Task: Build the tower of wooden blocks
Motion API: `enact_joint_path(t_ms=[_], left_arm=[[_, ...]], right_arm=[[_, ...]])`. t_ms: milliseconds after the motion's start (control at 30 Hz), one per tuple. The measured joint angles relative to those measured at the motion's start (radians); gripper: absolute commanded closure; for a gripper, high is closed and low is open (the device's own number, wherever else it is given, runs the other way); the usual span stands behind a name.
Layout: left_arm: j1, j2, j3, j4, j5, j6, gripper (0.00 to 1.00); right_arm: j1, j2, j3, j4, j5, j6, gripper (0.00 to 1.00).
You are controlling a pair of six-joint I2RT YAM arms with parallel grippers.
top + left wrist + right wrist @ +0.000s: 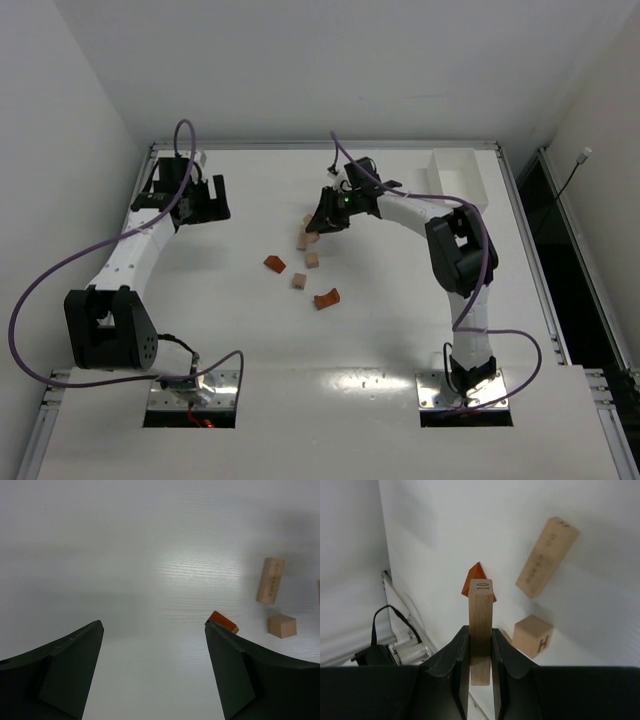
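As the right gripper (480,632) pinches the bar (481,605) by one end, it could tilt or slip on placing; the left gripper (153,624) hangs spread, empty.

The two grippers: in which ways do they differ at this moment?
The left gripper is open and empty; the right gripper is shut on a tan bar. The left gripper is well apart from the loose blocks; the right gripper is close beside them. Both have dark fingers.

You get bright, even overhead light, a soft glare patch on the table (200,570), and the left gripper (152,624) dark and slightly soft up close.
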Motion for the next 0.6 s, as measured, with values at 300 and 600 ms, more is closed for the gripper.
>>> enact_joint_path(t_ms=[300,600], left_arm=[[0.014,-0.003,-0.022,-0.001,-0.003,-0.003,0.19],[0.021,-0.003,-0.022,-0.014,-0.008,-0.002,0.19]], right_arm=[[-0.058,0.009,-0.011,-0.002,0.064,0.023,1.00],[-0.057,0.101,-0.011,0.003,0.071,0.041,1.00]])
